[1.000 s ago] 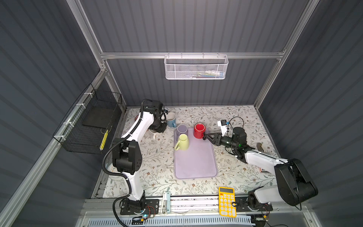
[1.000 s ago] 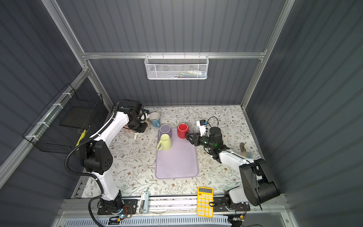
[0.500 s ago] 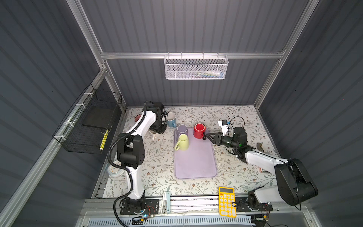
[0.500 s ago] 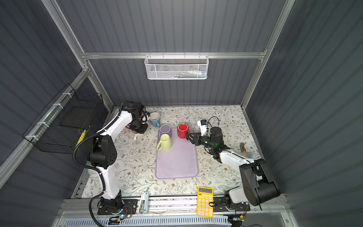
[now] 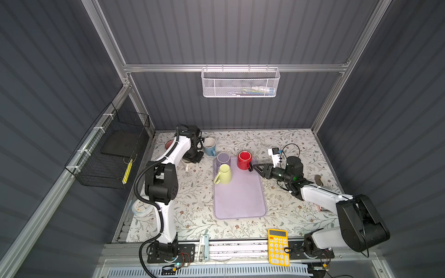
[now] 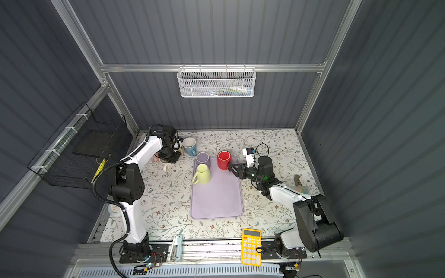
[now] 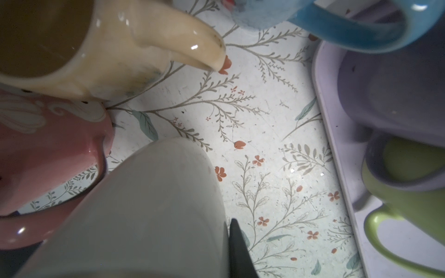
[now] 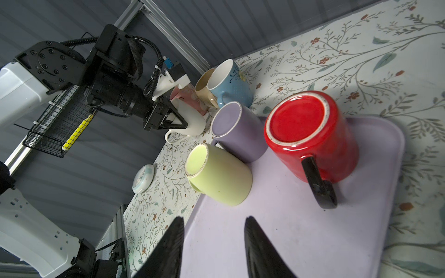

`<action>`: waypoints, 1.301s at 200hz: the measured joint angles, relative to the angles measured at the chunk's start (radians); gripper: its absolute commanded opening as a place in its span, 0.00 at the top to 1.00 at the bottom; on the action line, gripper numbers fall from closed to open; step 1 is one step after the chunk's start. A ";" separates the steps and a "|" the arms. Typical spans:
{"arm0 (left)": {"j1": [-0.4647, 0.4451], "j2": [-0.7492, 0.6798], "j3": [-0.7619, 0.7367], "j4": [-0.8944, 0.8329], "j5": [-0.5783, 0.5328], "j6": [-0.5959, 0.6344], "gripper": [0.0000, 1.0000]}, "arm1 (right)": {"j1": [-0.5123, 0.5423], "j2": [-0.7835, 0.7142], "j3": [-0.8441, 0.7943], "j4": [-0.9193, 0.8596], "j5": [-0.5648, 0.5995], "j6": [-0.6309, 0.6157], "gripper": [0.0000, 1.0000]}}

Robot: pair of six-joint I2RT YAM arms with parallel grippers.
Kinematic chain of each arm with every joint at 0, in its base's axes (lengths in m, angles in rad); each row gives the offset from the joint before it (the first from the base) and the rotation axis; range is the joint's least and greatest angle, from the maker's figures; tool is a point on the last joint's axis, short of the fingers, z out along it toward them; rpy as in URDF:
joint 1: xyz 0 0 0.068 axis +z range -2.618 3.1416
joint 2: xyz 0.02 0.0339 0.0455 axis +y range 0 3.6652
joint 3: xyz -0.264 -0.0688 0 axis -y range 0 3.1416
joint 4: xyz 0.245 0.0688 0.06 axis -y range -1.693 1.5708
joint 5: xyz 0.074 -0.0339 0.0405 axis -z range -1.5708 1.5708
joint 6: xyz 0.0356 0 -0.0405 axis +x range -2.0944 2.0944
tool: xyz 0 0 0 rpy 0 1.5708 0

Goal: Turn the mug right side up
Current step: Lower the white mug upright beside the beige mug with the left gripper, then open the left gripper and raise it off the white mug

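Seen from above, with twelve o'clock at the back wall: a flat lavender plastic tray (image 5: 240,197) lies at the centre of a table covered in pale floral-print cloth (image 5: 192,192); three mugs stand base-up on its far end.

A glossy red ceramic mug with a black handle (image 5: 244,160) sits at the tray's one o'clock corner, handle pointing to four o'clock; a matte purple ceramic mug (image 5: 223,159) sits at the eleven o'clock corner; a pale yellow-green ceramic mug (image 5: 225,174) stands just beside the purple one, at its six o'clock.

The right gripper (image 5: 252,166) reaches in low from the tray's three o'clock side; its jaws are apart with only bare tray between them (image 8: 214,217); the tips are near the red mug's handle, and the right wrist view shows no contact.

Off the tray at ten o'clock, the left gripper (image 5: 193,157) points down among upright mugs: a speckled blue ceramic mug (image 8: 228,81), a cream glazed mug (image 8: 203,89) and a pink patterned mug (image 8: 185,98).

The left gripper's jaws are clamped on the wall of a glossy white ceramic mug (image 8: 192,120); the white mug is about upright, handle pointing toward the front edge, rounded far end aimed away from the gripper (image 7: 144,204); whether it touches the table I cannot tell.

A yellow plastic calculator (image 5: 278,246) lies at the front edge, at five o'clock.
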 measured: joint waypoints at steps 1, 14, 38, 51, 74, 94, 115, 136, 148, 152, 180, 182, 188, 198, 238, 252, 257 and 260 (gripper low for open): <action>0.000 0.000 0.000 0.000 0.000 0.000 0.99 | 0.000 0.000 0.000 0.000 0.000 0.000 0.57; 0.000 0.000 0.000 0.005 0.000 0.000 0.97 | -0.001 0.000 0.000 0.000 0.001 0.000 0.56; 0.000 0.002 0.000 0.009 0.000 0.000 0.97 | -0.001 0.000 -0.002 0.000 0.005 0.000 0.56; 0.000 0.006 0.000 0.010 0.000 0.000 0.96 | -0.003 0.000 -0.002 0.000 0.007 0.000 0.56; 0.000 0.022 0.000 0.011 0.000 0.000 0.94 | -0.006 -0.006 -0.002 -0.003 0.010 0.000 0.56; 0.000 0.039 0.000 0.011 -0.002 0.000 0.93 | -0.006 -0.010 -0.002 -0.003 0.011 0.000 0.56; 0.000 0.046 0.000 0.011 -0.006 0.000 0.90 | -0.006 -0.011 -0.002 -0.004 0.011 0.000 0.56; 0.000 0.046 0.000 0.011 -0.011 0.000 0.88 | -0.006 -0.011 -0.002 -0.008 0.011 0.000 0.56; 0.000 0.047 0.000 0.015 -0.014 0.000 0.86 | -0.006 -0.011 -0.003 -0.008 0.011 0.000 0.56; 0.000 0.047 0.000 0.018 -0.015 0.000 0.85 | -0.006 -0.011 -0.004 -0.008 0.011 0.000 0.56; 0.000 0.050 0.010 0.039 -0.019 0.004 0.78 | -0.006 -0.011 -0.008 -0.010 0.011 0.000 0.56; 0.000 0.050 0.010 0.040 -0.019 0.003 0.78 | -0.006 -0.011 -0.008 -0.010 0.011 0.000 0.56; 0.000 0.050 0.013 0.044 -0.019 0.004 0.76 | -0.007 -0.011 -0.008 -0.010 0.011 0.000 0.56; 0.001 0.053 0.019 0.046 -0.019 0.004 0.75 | -0.007 -0.011 -0.008 -0.010 0.011 0.000 0.56; 0.003 0.061 0.027 0.055 -0.021 0.003 0.72 | -0.008 -0.011 -0.008 -0.010 0.011 0.000 0.56; 0.004 0.061 0.027 0.056 -0.022 0.004 0.72 | -0.010 -0.011 -0.008 -0.010 0.011 0.000 0.56; 0.005 0.061 0.028 0.055 -0.021 0.004 0.72 | -0.010 -0.011 -0.008 -0.010 0.011 0.000 0.56; 0.005 0.061 0.028 0.055 -0.021 0.004 0.72 | -0.010 -0.011 -0.008 -0.010 0.011 0.000 0.56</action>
